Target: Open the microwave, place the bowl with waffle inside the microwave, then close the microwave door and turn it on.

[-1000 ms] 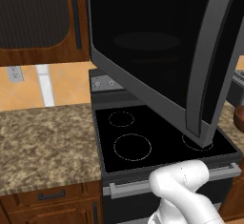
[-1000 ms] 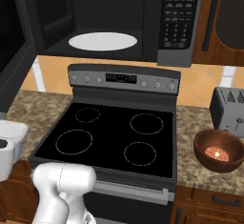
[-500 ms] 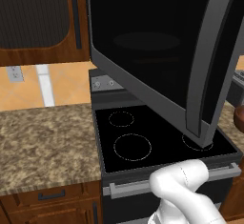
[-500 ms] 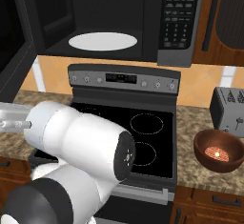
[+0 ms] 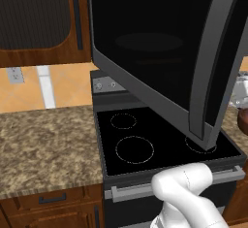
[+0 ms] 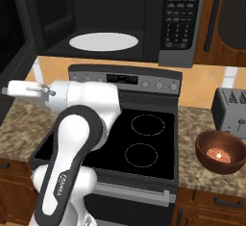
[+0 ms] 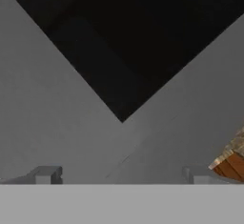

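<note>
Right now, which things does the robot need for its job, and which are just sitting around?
Needed: microwave, microwave door swung open, bowl with waffle on the counter.
Just there: stove, toaster, white turntable plate, wall outlet.

The speckled brown granite counter [image 6: 202, 124] carries the dark reddish-brown bowl [image 6: 220, 151] and, just behind it, a grey toaster [image 6: 230, 111]. Left of the stove, the counter continues.

Microwave door [image 5: 160, 52] swung wide open, blocking approach from 9 o'clock. Cavity w/ white turntable [image 6: 103, 41] is unobstructed at 12. Bowl [image 6: 221, 152] on counter [image 6: 202, 124] at 3, toaster [image 6: 232, 112] just behind it.
</note>
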